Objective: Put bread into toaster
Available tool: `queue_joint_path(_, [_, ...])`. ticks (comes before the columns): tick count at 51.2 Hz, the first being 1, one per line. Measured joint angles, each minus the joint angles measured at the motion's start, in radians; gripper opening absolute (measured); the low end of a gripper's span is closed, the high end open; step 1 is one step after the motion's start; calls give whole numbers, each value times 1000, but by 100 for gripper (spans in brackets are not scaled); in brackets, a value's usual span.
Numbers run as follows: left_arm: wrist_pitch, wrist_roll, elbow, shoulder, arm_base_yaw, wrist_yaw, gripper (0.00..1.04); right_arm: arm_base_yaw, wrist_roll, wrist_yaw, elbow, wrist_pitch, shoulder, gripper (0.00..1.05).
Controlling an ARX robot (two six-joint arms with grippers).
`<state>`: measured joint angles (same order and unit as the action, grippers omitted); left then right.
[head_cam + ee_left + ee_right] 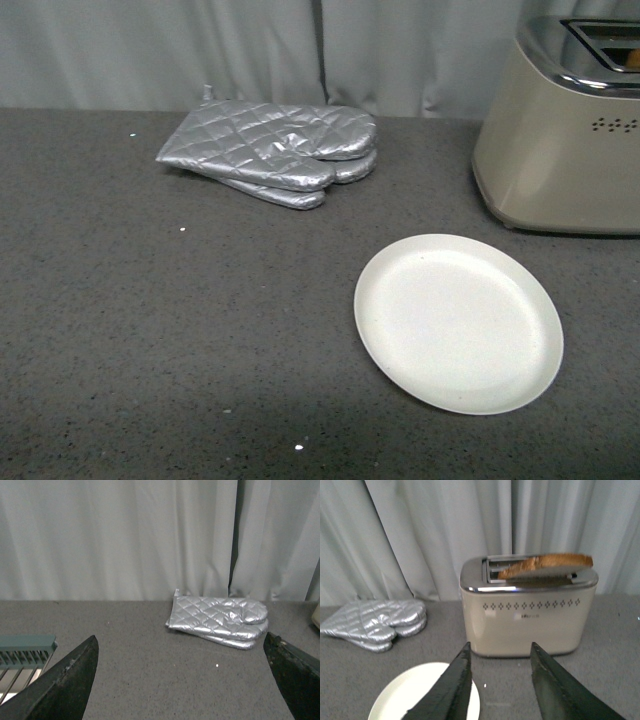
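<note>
The beige toaster stands at the far right of the table, cut off by the frame edge. In the right wrist view the toaster shows whole, and the brown bread slice sits in one of its top slots with its crust sticking out. A sliver of the bread shows in the front view. My right gripper is partly closed and empty, a little short of the toaster's front. My left gripper is open and empty above the bare table. Neither arm shows in the front view.
A white empty plate lies in front of the toaster; it also shows in the right wrist view. Silver quilted oven mitts lie at the back. A green rack edges the left wrist view. Grey curtain behind.
</note>
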<state>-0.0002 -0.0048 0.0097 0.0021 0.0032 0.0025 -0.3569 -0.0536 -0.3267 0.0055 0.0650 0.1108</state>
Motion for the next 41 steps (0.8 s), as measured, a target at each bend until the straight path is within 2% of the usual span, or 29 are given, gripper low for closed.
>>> queue_joint_path(5, [0,0,0,0,0,1,98,96,27,79,0,-27,-70,17])
queue_joint_path(11, [0,0,0,0,0,0,98,108,41,73,0,-31,-74,0])
queue_joint_path(15, [0,0,0,0,0,0,98,79,44,34,0,-15,-65,1])
queue_joint_path(18, [0,0,0,0,0,-3,98,23,47,-39,0,19,-39,1])
queue_joint_path(24, [0,0,0,0,0,-3,98,-180,47,-259,0,176,95,1])
queue_joint_path(25, [0,0,0,0,0,0,98,-212,47,-264,0,183,110,1])
queue_joint_path(29, [0,0,0,-1,0,0,98,-221,51,-242,-1,160,113,10])
queue_joint_path(38, [0,0,0,-1,0,-2,98,-218,48,-244,-1,158,103,39])
queue_joint_path(41, [0,0,0,-1,0,-2,98,-179,51,-183,-1,111,70,28])
